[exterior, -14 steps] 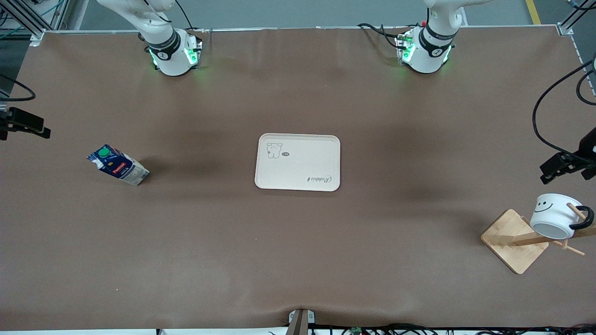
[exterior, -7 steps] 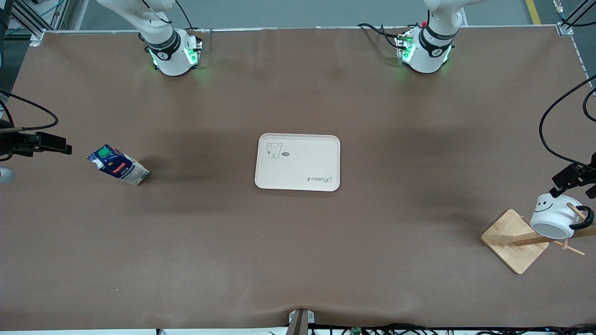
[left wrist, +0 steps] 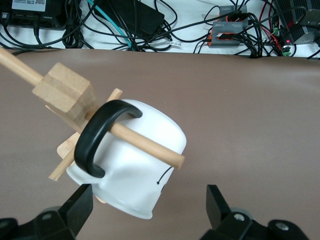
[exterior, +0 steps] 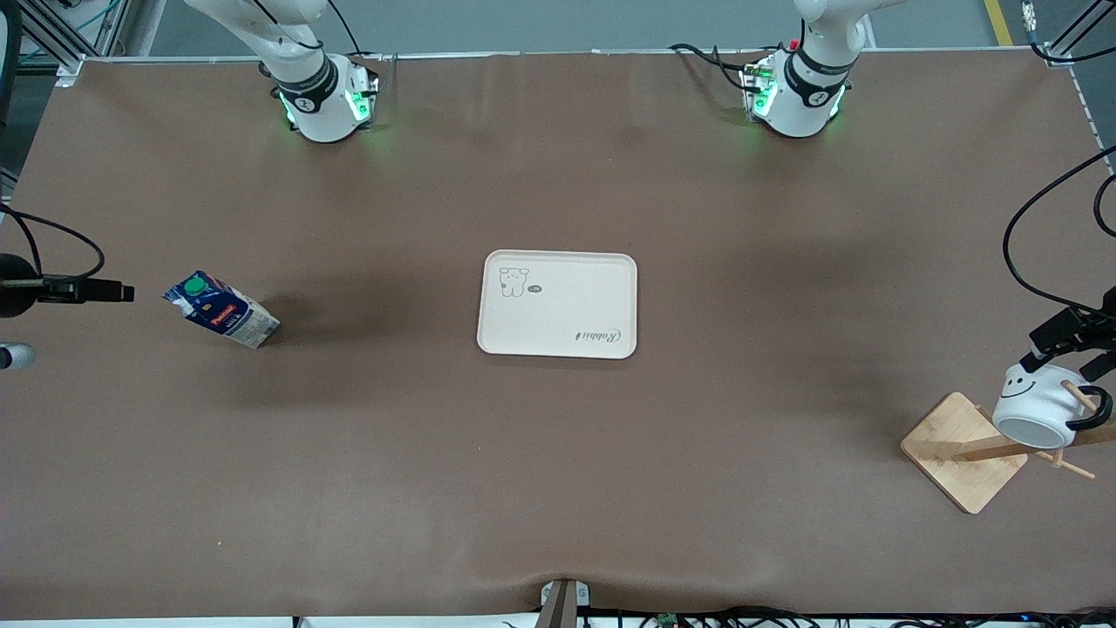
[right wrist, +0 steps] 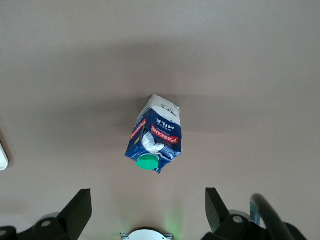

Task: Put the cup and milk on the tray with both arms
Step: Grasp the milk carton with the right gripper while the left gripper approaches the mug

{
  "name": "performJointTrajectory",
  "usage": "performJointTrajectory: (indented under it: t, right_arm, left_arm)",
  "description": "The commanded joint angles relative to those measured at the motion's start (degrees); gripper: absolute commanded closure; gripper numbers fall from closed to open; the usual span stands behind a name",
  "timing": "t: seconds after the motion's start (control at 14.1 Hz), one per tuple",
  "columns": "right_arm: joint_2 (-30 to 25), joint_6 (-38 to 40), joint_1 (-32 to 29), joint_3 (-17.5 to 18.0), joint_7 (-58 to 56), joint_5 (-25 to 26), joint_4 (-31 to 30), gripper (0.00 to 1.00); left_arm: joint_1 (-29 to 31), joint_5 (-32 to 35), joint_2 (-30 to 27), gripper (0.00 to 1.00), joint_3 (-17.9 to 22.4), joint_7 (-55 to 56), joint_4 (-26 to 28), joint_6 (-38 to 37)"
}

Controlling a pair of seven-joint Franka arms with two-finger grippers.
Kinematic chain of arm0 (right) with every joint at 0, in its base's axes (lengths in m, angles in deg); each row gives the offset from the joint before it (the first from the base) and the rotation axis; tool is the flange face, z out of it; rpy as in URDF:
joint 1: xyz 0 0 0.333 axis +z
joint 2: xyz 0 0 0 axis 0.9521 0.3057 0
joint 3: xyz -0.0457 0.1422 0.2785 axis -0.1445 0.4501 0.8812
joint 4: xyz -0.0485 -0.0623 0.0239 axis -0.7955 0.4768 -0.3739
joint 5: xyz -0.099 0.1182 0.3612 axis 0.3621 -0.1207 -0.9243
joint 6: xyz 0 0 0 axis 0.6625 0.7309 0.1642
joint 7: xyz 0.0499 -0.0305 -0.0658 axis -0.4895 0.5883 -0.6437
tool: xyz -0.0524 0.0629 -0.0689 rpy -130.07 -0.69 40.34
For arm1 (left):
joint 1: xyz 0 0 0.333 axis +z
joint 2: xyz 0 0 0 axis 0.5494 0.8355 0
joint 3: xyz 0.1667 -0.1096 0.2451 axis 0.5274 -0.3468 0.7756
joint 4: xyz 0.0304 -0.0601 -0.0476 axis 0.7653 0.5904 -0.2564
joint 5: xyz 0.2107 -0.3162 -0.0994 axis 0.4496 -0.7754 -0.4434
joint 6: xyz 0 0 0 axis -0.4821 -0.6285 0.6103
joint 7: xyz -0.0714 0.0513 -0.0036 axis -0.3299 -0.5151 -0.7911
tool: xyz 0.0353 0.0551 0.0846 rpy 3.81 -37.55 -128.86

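The cup (exterior: 1040, 405) is white with a smiley face and hangs by its black handle (left wrist: 96, 138) on a peg of a wooden rack at the left arm's end of the table. My left gripper (exterior: 1065, 349) is open just above it, and in the left wrist view its fingers (left wrist: 80, 206) straddle the cup (left wrist: 135, 172) without touching. The milk (exterior: 221, 310) stands at the right arm's end. My right gripper (exterior: 112, 292) is open and empty beside it, with the carton (right wrist: 156, 140) ahead of its jaws. The cream tray (exterior: 558, 340) lies empty in the middle.
The rack's square wooden base (exterior: 959, 453) and slanted pegs (left wrist: 145, 142) stand around the cup. Cables and power boxes (left wrist: 227, 30) lie past the table's edge nearest the front camera. A corner of the tray (right wrist: 2, 161) shows in the right wrist view.
My left gripper has come down to just above the cup. My right gripper has moved in toward the milk and turned edge-on. The cup, milk and tray have not moved.
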Motion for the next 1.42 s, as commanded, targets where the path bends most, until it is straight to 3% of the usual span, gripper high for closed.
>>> performJointTrajectory:
  t: [0.0,0.5,0.71,0.99,1.13,1.35]
  right_arm:
    - [0.3,0.4,-0.7,0.6,0.7,0.0,0.8,0.0]
    - [3.0,-1.5,-3.1,0.6,0.8,-1.0,-0.3,0.0]
    - [2.0,-11.1,-4.2,0.7,0.9,-1.9,-8.8,0.0]
    - [-4.8,-12.7,-5.8,0.7,6.7,-5.0,-20.8,0.0]
    - [-9.0,-14.3,-3.9,0.9,18.0,-4.9,-24.7,0.0]
    - [-10.9,-17.6,-3.2,1.0,20.3,-4.6,-27.6,0.0]
  left_arm:
    - [-0.1,-1.7,-0.1,0.03,-0.6,-1.4,-0.3,0.9]
    - [0.0,-2.1,0.6,0.02,-0.6,-3.0,0.5,1.5]
    - [0.2,-2.0,-0.2,0.01,-0.5,-3.3,0.4,0.7]
    - [0.2,-1.3,-1.1,0.0,-0.1,-2.6,-0.5,-2.6]
    - [0.5,-1.2,-1.5,0.0,0.0,-2.6,-0.6,-4.6]
    - [2.0,-1.1,-1.8,0.0,0.1,-2.7,-0.7,-8.3]
